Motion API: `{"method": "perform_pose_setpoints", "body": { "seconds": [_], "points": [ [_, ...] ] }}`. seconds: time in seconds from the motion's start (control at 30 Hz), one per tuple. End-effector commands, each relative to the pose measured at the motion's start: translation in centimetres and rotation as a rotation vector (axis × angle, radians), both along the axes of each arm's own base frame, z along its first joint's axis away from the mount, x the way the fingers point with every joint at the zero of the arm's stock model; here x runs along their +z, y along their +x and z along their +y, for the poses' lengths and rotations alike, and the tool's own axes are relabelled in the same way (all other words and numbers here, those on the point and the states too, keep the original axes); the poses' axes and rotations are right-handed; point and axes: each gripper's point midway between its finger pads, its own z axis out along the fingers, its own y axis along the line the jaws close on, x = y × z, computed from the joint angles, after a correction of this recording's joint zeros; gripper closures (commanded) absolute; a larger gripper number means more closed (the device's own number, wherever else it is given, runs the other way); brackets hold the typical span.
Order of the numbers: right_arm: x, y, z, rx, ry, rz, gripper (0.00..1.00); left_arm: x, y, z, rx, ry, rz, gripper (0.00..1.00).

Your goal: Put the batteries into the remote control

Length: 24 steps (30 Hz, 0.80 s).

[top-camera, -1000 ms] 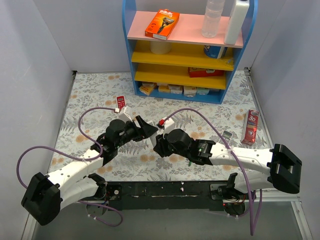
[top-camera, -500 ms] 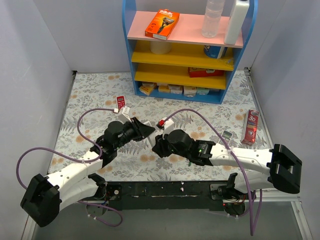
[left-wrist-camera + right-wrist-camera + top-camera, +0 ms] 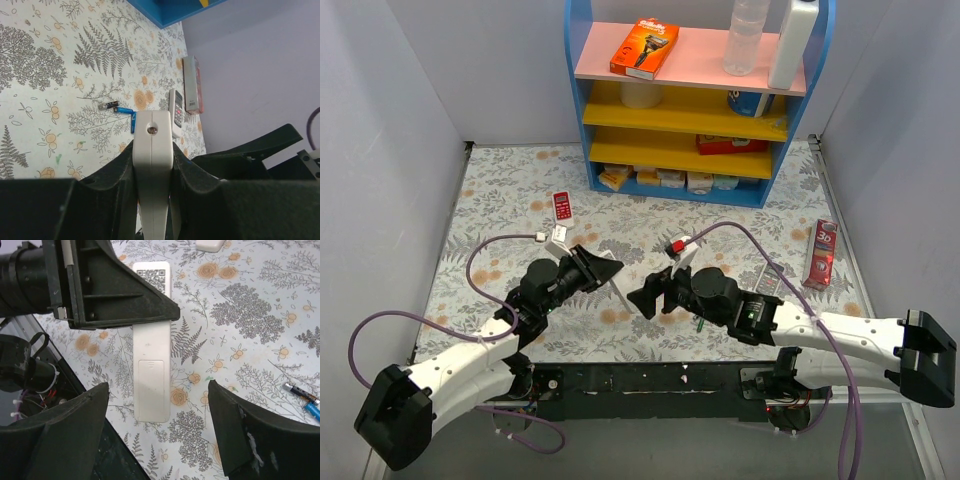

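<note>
Top external view: a blue shelf unit [image 3: 578, 110] stands at the far edge of the fern-printed table cover [image 3: 510, 180]. Its pink top board carries an orange razor box [image 3: 644, 48] whose lettering looks like Gillette, a clear bottle [image 3: 744, 38] and a white bottle [image 3: 793, 42]. The yellow boards below hold a white cup, a blue-and-white can and a flat red box, and a row of small packets lies on the lowest level; their print is too small to read. A red toothpaste carton [image 3: 820, 255] lies near the right wall, with large white figures that cannot be read for certain. A short red-and-white remote [image 3: 561, 207] lies left of the shelf unit.

The left gripper [image 3: 608, 268] is clamped on the remote control [image 3: 151, 385], its fingers pressing both flat faces. In the right wrist view the remote's plain white back faces up, with a QR-code label [image 3: 152, 276] at the far end and the battery cover closed. Whether it touches the cover cannot be told.

The right gripper [image 3: 653, 292] hangs just beside it, fingers spread wide and holding nothing.

The batteries [image 3: 126, 111], one dark and two blue, lie loose on the cover near a small grey-buttoned remote [image 3: 176, 112].
</note>
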Motion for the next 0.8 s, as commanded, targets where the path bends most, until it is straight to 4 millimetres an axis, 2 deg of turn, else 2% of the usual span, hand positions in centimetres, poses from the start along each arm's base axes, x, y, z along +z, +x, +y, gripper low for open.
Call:
{"method": "perform_pose_setpoints", "body": {
  "seconds": [0.0,0.03,0.07,0.2,0.37,0.43,0.6,0.77],
  "points": [
    [1.5,0.7,-0.2,-0.117,0.146,0.091,0.13,2.7,0.0,0.4,0.041,-0.167,-0.044,1.00],
    [1.3,0.7,-0.3,-0.132,0.160,0.116,0.13,2.1,-0.3,0.5,0.043,-0.180,-0.031,1.00],
    [1.2,0.8,-0.3,-0.154,0.178,0.139,0.13,2.9,-0.3,0.5,0.041,-0.220,-0.054,1.00],
    [1.0,0.9,0.0,-0.222,0.276,0.266,0.12,3.9,-0.7,0.6,0.035,-0.303,-0.079,1.00],
    [-0.1,0.9,0.8,-0.257,0.326,0.362,0.14,4.1,-1.1,0.9,0.035,-0.338,-0.099,1.00],
    [0.1,0.7,1.2,-0.241,0.358,0.379,0.16,4.5,-1.1,1.0,0.036,-0.349,-0.115,1.00],
    [-0.8,0.9,1.2,-0.273,0.396,0.416,0.24,4.7,-1.4,1.2,0.032,-0.368,-0.128,1.00],
    [0.1,1.1,1.1,-0.271,0.464,0.410,0.27,4.3,-1.6,1.2,0.029,-0.376,-0.125,1.00]
  ]
}}
